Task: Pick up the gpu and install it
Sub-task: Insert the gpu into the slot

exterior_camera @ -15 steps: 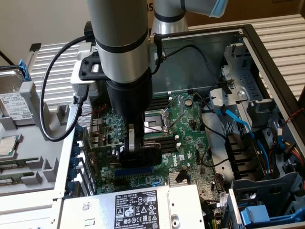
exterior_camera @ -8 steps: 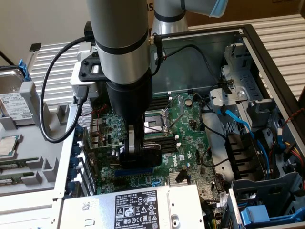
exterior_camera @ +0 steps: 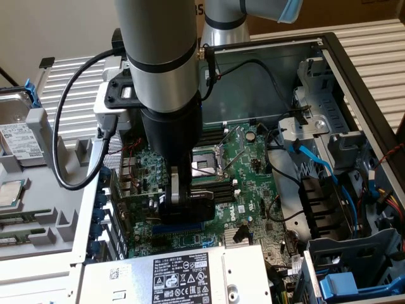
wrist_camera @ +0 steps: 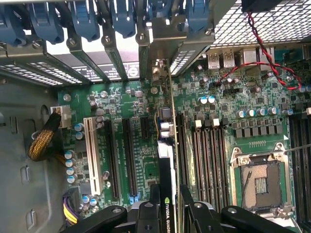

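Nearest in the exterior view, a power supply [exterior_camera: 183, 275] with a black label lay in the front of the open case [exterior_camera: 285, 50]. A blue drive caddy [exterior_camera: 345, 285] sat at the exterior view's right. Behind these the case held the green motherboard [exterior_camera: 243, 168], with a bare CPU socket [exterior_camera: 205, 166] and a blue cable [exterior_camera: 316, 161] looping toward the drive cage.

At the exterior view's left, outside the case, a grey tray [exterior_camera: 50, 209] carried a chip [exterior_camera: 9, 193] and, farther back, a hard drive [exterior_camera: 19, 136], both cut off by the frame edge.

The arm [exterior_camera: 161, 57] came straight down into the case with a black cable [exterior_camera: 63, 133] hanging in a loop beside it. The end effector [exterior_camera: 183, 199] pointed down over the board, just beside the socket. It was clamped narrowly on the gpu [exterior_camera: 202, 197].

In the wrist view the end effector [wrist_camera: 170, 204] gripped the gpu [wrist_camera: 167, 160] from both faces. The card stood edge-on over the motherboard [wrist_camera: 121, 102], between the expansion slots and the memory slots [wrist_camera: 209, 165]. Its metal bracket reached up to the blue latches [wrist_camera: 121, 17] on the case's rear wall. A red and black wire [wrist_camera: 262, 53] crossed the board near the socket [wrist_camera: 260, 182].

The card's lower edge was hidden, so whether it sat in a slot could not be told. The arm hid the board behind it in the exterior view.
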Controlling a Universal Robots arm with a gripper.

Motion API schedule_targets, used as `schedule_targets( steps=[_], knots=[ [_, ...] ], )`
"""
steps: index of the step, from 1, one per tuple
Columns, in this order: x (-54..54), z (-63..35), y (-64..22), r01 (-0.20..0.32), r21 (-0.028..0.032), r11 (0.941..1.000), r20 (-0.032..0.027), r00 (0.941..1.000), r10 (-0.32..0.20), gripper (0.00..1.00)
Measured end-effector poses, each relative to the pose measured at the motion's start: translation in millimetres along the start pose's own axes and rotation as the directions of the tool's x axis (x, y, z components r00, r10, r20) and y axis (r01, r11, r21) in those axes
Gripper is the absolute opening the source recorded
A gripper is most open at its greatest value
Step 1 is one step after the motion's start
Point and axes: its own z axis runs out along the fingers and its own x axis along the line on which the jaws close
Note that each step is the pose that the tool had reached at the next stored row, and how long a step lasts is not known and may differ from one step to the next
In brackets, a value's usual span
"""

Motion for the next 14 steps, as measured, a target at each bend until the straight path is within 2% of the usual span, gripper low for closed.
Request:
schedule_targets(
  steps=[3, 14],
  knots=[
    [0.0, 0.0, 0.1, 0.000, 0.0030, 1.0000, 0.0003, 1.0000, 0.000, 0.26],
    [0.1, 0.2, 0.7, 0.000, 0.0037, 1.0000, 0.0004, 1.0000, 0.000, 0.26]
  ],
)
